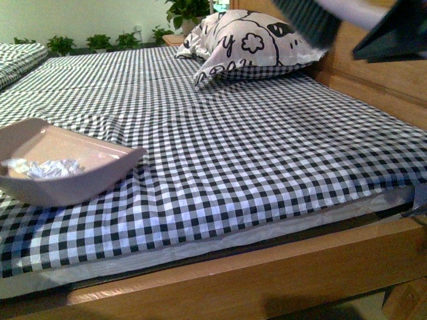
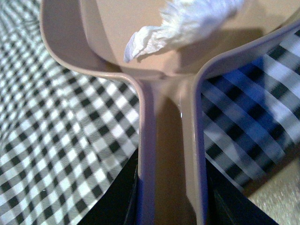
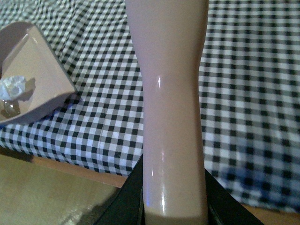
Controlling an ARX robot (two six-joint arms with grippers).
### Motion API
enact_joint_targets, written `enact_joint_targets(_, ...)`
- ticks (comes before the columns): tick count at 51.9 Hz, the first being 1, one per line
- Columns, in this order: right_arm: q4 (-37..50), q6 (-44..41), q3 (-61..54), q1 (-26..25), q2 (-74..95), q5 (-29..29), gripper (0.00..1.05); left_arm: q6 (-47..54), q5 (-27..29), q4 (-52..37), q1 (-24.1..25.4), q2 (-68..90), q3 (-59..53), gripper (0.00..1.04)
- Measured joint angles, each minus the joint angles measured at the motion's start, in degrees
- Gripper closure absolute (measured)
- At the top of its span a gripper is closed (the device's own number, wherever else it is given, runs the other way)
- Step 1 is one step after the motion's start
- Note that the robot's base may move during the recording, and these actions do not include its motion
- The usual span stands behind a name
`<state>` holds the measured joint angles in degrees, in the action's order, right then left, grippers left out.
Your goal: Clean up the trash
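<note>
The pink dustpan (image 1: 80, 175) rests on the checked bed at the front left. White crumpled trash (image 1: 50, 168) lies inside it. The trash also shows in the left wrist view (image 2: 187, 23) and in the right wrist view (image 3: 13, 87). My left gripper (image 2: 171, 201) is shut on the dustpan's handle (image 2: 168, 140). My right gripper (image 3: 173, 206) is shut on the pale pink brush handle (image 3: 171, 93). The brush's dark bristles (image 1: 303, 20) hang high at the top right of the front view, above the bed.
The black-and-white checked sheet (image 1: 253, 153) covers the bed. A white black-patterned pillow (image 1: 247, 43) lies at the head. The wooden bed frame (image 1: 267, 273) runs along the front, and a wooden headboard (image 1: 373, 87) stands on the right. Potted plants (image 1: 100, 42) line the far wall.
</note>
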<state>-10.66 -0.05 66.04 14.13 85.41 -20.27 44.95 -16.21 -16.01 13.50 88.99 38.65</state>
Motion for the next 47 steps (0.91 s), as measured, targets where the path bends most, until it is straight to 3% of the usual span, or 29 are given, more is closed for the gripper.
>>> enact_joint_targets(5, -1.99, 3.76, -5.05, -6.73, -10.08, -5.77, 0.86, -10.25, 3.96, -3.83, -0.44, -5.07, -0.42, 0.77)
enact_joint_targets(12, -4.83, 6.97, -6.91, -13.62, -19.58, -12.72, 0.86, -17.16, 7.76, -4.59, -1.05, -11.50, -0.74, 0.77)
enact_joint_targets(19, -7.89, 11.82, -7.02, -22.45, -32.02, -24.61, 0.86, -23.28, 15.47, -2.84, -3.04, -22.38, -3.98, 0.77)
enact_joint_targets(25, -8.98, 15.50, -6.99, -25.68, -36.54, -29.77, 0.86, -24.96, 20.57, -0.46, -5.97, -30.64, -6.40, 0.77)
enact_joint_targets(29, -9.62, 19.04, -6.99, -26.73, -40.57, -32.57, 0.86, -26.73, 25.22, 4.46, -10.51, -40.68, -8.26, 0.78)
enact_joint_targets(37, -10.47, 25.51, -7.67, -21.75, -46.86, -28.26, 0.86, -28.48, 32.37, 13.16, -17.33, -56.74, -10.49, 0.78)
enact_joint_targets(44, -11.56, 29.55, -7.78, -9.86, -50.21, -12.70, 0.86, -29.79, 37.29, 20.33, -20.55, -67.12, -12.04, 0.78)
enact_joint_targets(47, -11.58, 30.01, -7.78, -7.32, -50.27, -9.49, 0.86, -30.23, 38.75, 22.10, -21.86, -69.40, -12.57, 0.78)
